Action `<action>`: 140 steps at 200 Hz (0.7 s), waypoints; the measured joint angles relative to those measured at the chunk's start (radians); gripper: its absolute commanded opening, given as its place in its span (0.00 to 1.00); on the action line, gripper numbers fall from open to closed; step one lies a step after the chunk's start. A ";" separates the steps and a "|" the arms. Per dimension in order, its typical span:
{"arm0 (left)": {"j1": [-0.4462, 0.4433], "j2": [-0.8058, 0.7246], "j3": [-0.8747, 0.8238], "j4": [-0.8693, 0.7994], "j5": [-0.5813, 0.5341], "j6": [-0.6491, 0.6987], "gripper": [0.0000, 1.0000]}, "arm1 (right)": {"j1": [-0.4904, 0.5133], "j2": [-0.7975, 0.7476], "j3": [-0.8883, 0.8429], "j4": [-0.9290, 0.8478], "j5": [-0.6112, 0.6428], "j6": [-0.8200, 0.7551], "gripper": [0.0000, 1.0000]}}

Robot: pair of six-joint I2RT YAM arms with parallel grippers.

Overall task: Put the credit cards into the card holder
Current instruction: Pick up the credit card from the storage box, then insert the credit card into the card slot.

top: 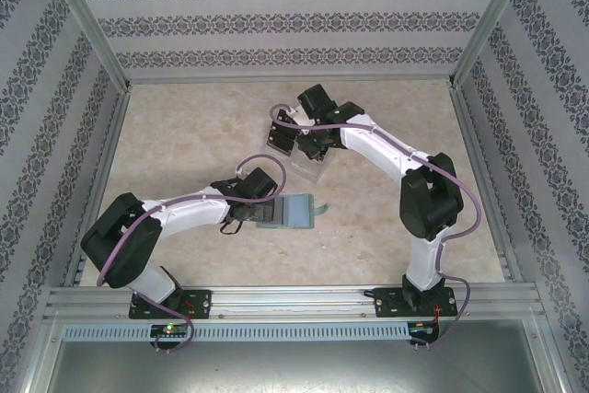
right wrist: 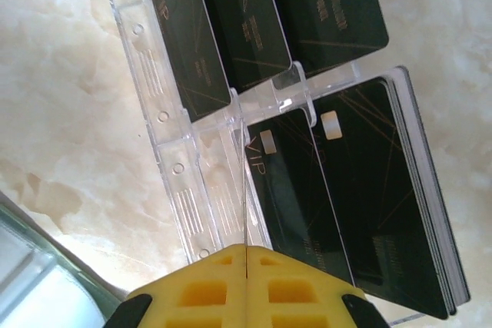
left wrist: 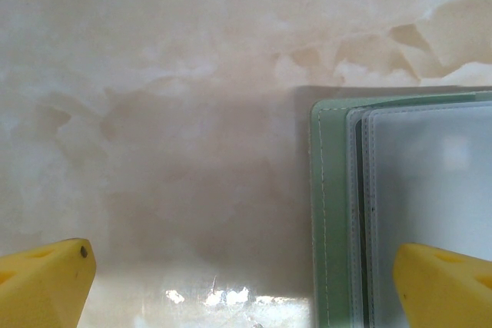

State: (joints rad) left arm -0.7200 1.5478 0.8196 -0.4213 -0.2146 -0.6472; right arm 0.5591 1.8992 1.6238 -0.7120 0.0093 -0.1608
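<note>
The card holder (top: 290, 211) lies open on the table, grey-green cover (left wrist: 330, 213) with clear sleeves facing up. My left gripper (top: 250, 213) stands open at its left edge (left wrist: 246, 289); one yellow finger (left wrist: 442, 286) hangs over the sleeves, the other over bare table. Several black credit cards (right wrist: 369, 190) lie in a clear tray (right wrist: 165, 113), more in its far row (right wrist: 231, 28). My right gripper (top: 308, 146) hovers over that tray, its fingers (right wrist: 244, 255) shut on one credit card seen edge-on as a thin line (right wrist: 244, 190).
The marble-look table (top: 184, 135) is fenced by patterned walls and metal posts (top: 92, 43). A metal rail (top: 294, 299) runs along the near edge by the arm bases. A corner of the card holder (right wrist: 31, 282) shows at the lower left of the right wrist view.
</note>
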 measured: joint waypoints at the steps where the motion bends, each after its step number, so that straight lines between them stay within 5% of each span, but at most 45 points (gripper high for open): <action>1: 0.000 0.000 0.000 0.000 0.000 0.000 1.00 | 0.000 -0.002 0.000 0.000 -0.001 0.000 0.00; 79: 0.000 0.000 0.004 0.000 -0.008 0.001 1.00 | 0.008 -0.196 -0.022 0.002 -0.106 0.109 0.00; 140: 0.000 0.000 0.010 0.000 -0.007 0.032 1.00 | -0.008 -0.460 -0.353 0.171 -0.253 0.389 0.00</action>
State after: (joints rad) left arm -0.7200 1.5478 0.8291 -0.4217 -0.2214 -0.6151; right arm 0.5514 1.4387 1.2705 -0.5415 -0.2440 0.2279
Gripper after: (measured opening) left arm 0.999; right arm 0.053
